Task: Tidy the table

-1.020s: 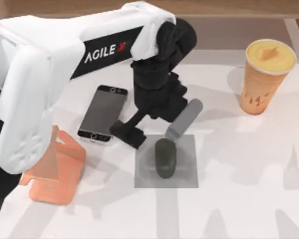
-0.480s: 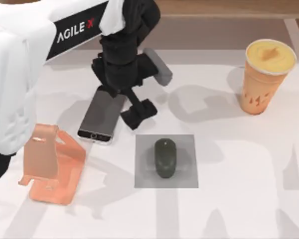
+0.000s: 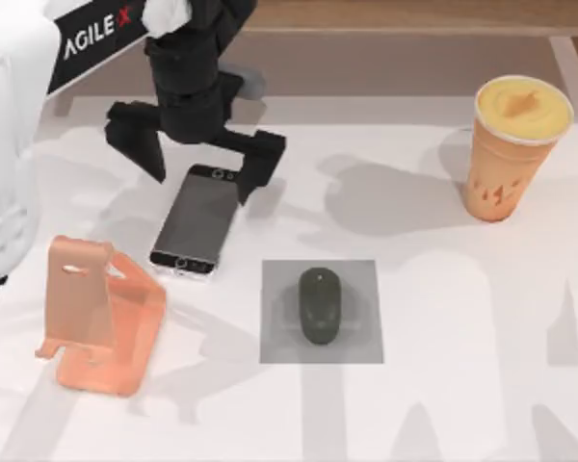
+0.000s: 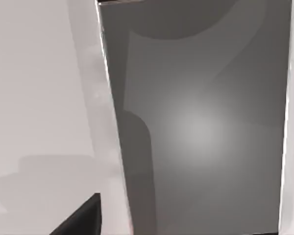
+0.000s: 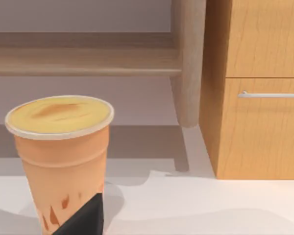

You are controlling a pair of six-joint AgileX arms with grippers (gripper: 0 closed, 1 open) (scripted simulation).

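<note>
The white table [image 3: 453, 327] carries a dark phone [image 3: 197, 223] lying flat at the left, and a black mouse [image 3: 320, 305] on a small grey mat [image 3: 361, 337] in the middle. My left gripper [image 3: 200, 181] hangs open over the phone's far end, its two black fingers spread wider than the phone. In the left wrist view the phone's screen [image 4: 201, 127] is close below, with one black fingertip [image 4: 81, 220] over the bare table beside it. A black part of my right gripper [image 5: 83, 218] shows in front of an orange drink cup [image 5: 63, 147].
An orange phone stand [image 3: 101, 322] sits at the front left. The tall orange cup [image 3: 512, 144] stands at the far right. A light wooden shelf [image 5: 88, 58] and a drawer cabinet [image 5: 259, 98] lie behind the table's back edge.
My left gripper has moved from behind the mouse on the mat back and to the left, turning until its open fingers straddle the phone's far end. The mouse stays on the mat.
</note>
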